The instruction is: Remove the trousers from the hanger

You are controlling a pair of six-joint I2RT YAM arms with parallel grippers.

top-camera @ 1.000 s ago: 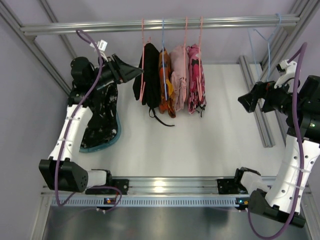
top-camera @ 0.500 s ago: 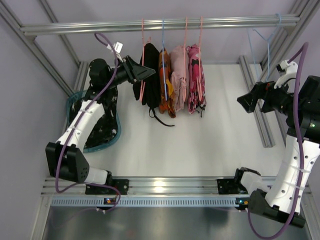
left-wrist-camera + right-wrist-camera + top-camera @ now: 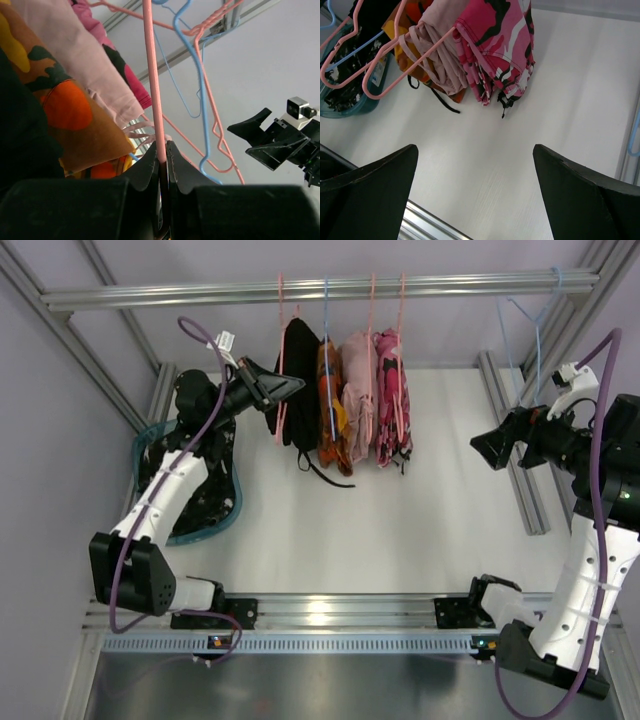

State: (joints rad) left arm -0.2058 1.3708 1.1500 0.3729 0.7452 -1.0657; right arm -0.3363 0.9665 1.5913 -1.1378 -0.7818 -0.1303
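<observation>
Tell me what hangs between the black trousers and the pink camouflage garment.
Two things, seen from the top camera: an orange patterned garment next to the black trousers, then a pale pink garment beside the pink camouflage garment.

Rail (image 3: 450, 283): mounted across the back | Orange camouflage garment (image 3: 330, 400), pale pink garment (image 3: 357, 380), pink camouflage garment (image 3: 392, 400): hung side by side, touching | Blue hanger (image 3: 539, 340): hung apart, far right | Teal basket (image 3: 237, 505): set on white table (image 3: 440, 520), left side
</observation>
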